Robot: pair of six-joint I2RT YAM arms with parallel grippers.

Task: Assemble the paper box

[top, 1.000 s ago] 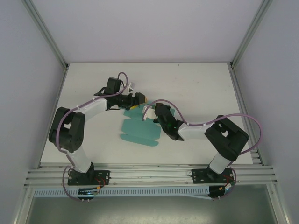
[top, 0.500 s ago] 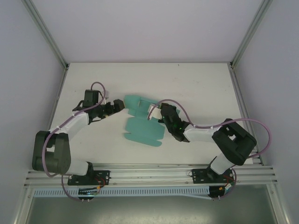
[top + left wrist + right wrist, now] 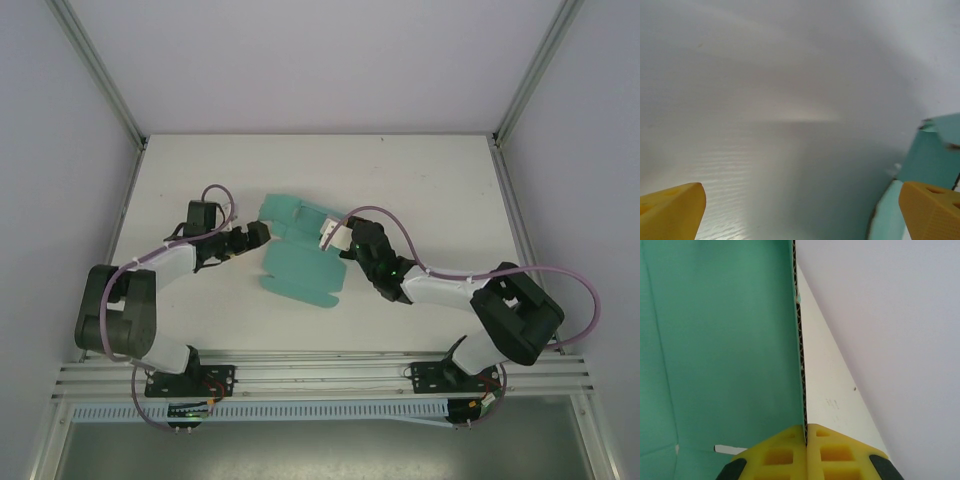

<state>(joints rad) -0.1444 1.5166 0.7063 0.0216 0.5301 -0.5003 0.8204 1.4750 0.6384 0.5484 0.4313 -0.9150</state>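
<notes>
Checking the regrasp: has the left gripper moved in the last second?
Yes. The left gripper has shifted left, toward the left edge of the table, and slightly nearer the arm bases.

Bright, soft light seems to fall from above. The white bench [image 3: 420, 190] looks even all over, with only faint gray shadows beside the arms [image 3: 440, 290]. The top view is clear and sharp. In the left wrist view the bench is hazy, with a pale shiny band across it, and the yellow fingers [image 3: 672, 207] of the left end effector [image 3: 800, 210] look fuzzy. In the right wrist view the box [image 3: 715, 340] edge is sharp.
</notes>
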